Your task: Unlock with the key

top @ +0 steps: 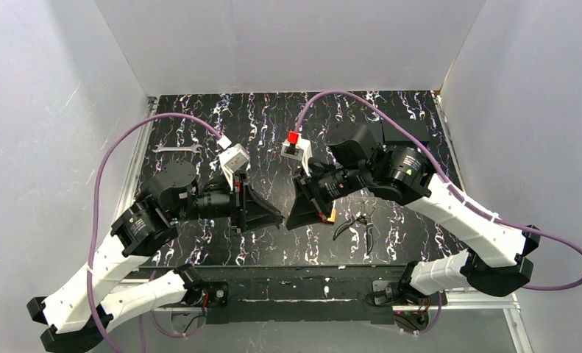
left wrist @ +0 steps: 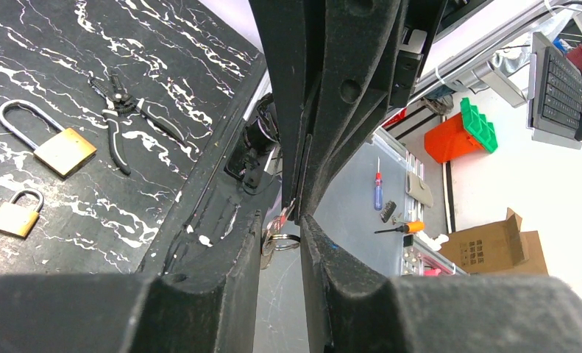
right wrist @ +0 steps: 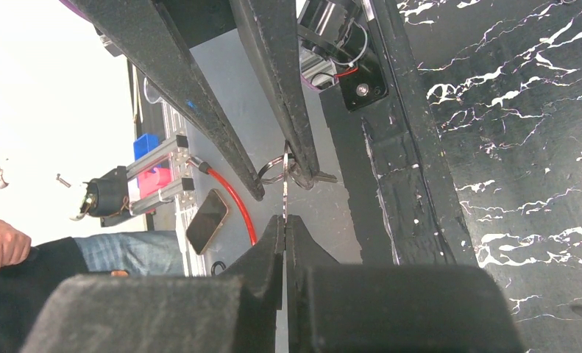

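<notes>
My right gripper [right wrist: 285, 219] is pinched tight on the key [right wrist: 285, 198], edge-on. My left gripper [left wrist: 282, 232] sits tip-to-tip opposite, narrowly spread around the key ring [left wrist: 289, 240]; can't tell if it grips.

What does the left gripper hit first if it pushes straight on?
Likely the key, pinched in the right gripper facing it tip to tip; how close is unclear.

A wrench [top: 177, 148] is lying near the worktop's [top: 265, 121] back left corner. Pliers [top: 357, 223] are lying right of centre near the front edge, with a padlock [left wrist: 48, 140] and a second padlock [left wrist: 17, 213] sitting beside them, farther from that edge. Over the front middle, the left tool [top: 277, 218] and right tool [top: 293, 219] are meeting tip to tip at the key [right wrist: 284, 187].
</notes>
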